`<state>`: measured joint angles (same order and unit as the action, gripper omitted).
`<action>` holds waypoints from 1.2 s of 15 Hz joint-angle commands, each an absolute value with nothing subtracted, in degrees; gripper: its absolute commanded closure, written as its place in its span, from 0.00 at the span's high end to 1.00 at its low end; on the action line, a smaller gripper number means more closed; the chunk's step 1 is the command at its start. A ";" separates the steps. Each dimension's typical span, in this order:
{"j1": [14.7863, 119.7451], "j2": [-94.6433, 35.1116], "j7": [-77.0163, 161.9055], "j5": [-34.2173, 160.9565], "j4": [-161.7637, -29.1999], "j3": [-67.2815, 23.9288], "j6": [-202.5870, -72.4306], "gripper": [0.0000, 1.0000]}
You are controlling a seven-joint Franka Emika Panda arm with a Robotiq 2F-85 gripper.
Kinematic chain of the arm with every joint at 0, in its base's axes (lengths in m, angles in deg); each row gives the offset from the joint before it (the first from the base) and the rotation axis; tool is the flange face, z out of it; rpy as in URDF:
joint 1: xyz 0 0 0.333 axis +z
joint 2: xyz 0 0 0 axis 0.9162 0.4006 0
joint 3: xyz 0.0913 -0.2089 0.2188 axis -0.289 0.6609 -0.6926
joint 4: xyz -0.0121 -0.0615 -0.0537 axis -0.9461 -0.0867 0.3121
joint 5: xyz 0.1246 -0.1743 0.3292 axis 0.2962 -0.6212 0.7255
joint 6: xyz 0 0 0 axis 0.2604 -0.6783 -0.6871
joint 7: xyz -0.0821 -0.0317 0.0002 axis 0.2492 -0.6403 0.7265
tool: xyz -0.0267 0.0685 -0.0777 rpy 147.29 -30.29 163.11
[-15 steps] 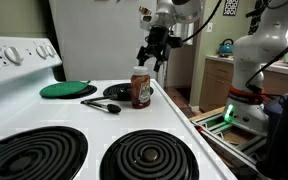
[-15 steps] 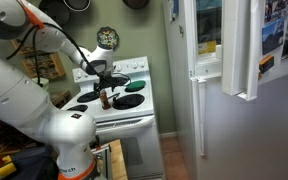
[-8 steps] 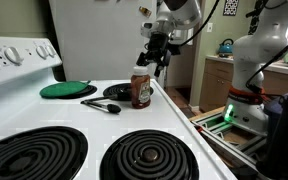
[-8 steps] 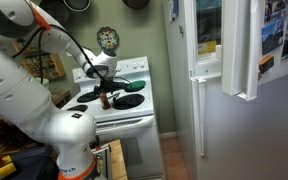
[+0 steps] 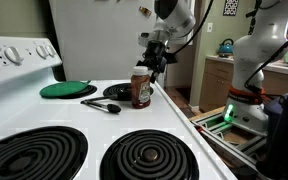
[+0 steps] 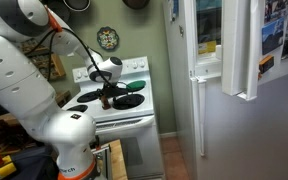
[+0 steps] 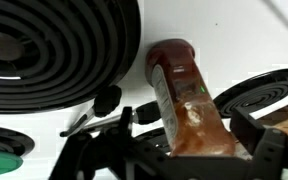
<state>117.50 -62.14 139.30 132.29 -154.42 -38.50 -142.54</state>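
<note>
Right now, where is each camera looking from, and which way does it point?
An exterior view sits low on the stovetop: it looks across the coil burners to the sauce bottle, and shows the gripper and the white arm.
An exterior view stands back in the room: it faces the stove past the fridge door, with the arm large in front.
Wrist view: it looks down on the sauce bottle between the fingers.
Shared: all three show the sauce bottle.
</note>
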 commanded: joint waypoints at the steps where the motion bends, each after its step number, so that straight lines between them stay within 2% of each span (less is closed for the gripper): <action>1: 114.81 -59.06 143.41 136.00 -153.18 -41.01 -141.74 1.00; 12: 110.10 -52.82 159.64 149.76 -150.12 -46.26 -143.14 0.99; 14: 109.05 -51.89 163.31 152.61 -149.59 -47.08 -142.94 0.85; 15: 108.54 -51.44 164.83 153.77 -149.36 -47.44 -142.80 0.69; 16: 108.07 -50.93 166.35 154.84 -149.10 -47.78 -142.48 0.59; 18: 107.25 -49.86 168.85 156.70 -148.72 -48.49 -142.19 0.45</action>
